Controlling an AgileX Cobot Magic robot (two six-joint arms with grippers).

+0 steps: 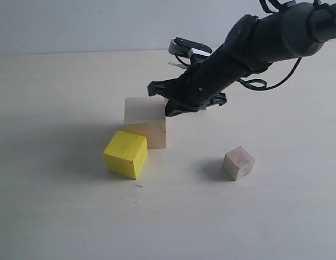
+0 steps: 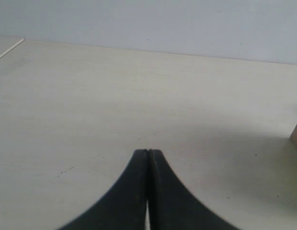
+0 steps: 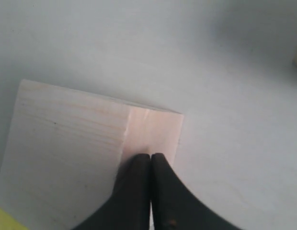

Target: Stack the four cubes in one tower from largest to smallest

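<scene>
Large pale cube (image 1: 145,122) is sitting on the table (image 1: 59,216) as base, yellow cube (image 1: 126,154) just in front, 1 small cube (image 1: 238,162) well apart; the 4th is possibly hidden. Right claw (image 3: 149,157), closed and empty, is hanging at the large cube's edge, likely to square it. Left claw (image 2: 147,154) is idling closed.

My cameras
Exterior looks down on the table (image 1: 59,216); right wrist (very close) shares its pale cube (image 1: 145,116).

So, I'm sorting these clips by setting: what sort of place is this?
Probably a robot test bench: a plain pale table against a blank wall, a black robot arm, a yellow cube and a small wooden cube.
</scene>
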